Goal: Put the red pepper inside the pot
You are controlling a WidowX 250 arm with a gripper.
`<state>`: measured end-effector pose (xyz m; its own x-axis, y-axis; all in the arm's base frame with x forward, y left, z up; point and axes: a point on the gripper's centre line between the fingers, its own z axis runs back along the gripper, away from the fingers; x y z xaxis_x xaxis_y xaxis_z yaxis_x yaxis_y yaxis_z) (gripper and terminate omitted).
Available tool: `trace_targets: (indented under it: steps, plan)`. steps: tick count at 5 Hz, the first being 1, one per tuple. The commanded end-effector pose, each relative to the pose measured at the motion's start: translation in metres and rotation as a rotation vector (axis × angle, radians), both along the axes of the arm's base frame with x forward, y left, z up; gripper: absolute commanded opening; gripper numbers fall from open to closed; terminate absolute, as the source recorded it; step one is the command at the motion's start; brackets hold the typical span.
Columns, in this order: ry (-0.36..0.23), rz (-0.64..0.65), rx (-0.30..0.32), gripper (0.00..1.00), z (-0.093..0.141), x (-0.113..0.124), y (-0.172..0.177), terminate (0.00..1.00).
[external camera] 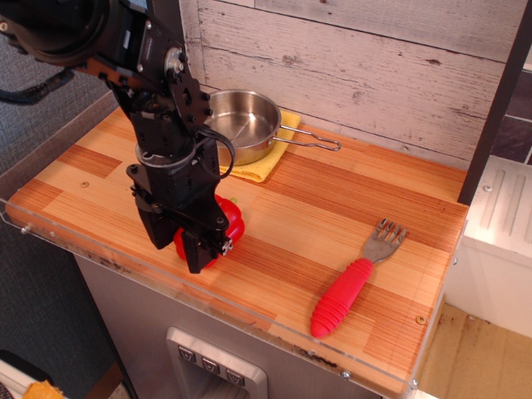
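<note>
The red pepper (229, 218) is glossy red with a small green stem, near the front left of the wooden counter. My gripper (179, 246) is lowered over it, its black fingers closed on the pepper's two sides. The pepper still sits on the wood. Much of the pepper is hidden behind the fingers. The pot (241, 125), a shallow steel pan with a wire loop handle pointing right, sits empty at the back of the counter, behind the gripper.
The pot rests on a yellow cloth (259, 166). A fork with a ribbed red handle (342, 294) lies at the front right. A whitewashed plank wall (374, 66) runs behind the counter. A clear plastic lip (274, 326) lines the front edge.
</note>
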<state>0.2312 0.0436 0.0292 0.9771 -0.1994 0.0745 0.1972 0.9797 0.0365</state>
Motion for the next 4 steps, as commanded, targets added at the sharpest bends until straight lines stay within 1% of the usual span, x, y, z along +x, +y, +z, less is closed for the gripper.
trace_targets:
  steps: [1, 2, 3, 4]
  plan:
    - [-0.125, -0.009, -0.06, 0.0, 0.06, 0.02, 0.009, 0.0]
    - [-0.143, 0.012, -0.047, 0.0, 0.074, 0.04, 0.021, 0.0]
    - [-0.116, 0.072, -0.023, 0.0, 0.067, 0.067, 0.041, 0.0]
    - [-0.073, 0.105, -0.004, 0.0, 0.058, 0.088, 0.047, 0.0]
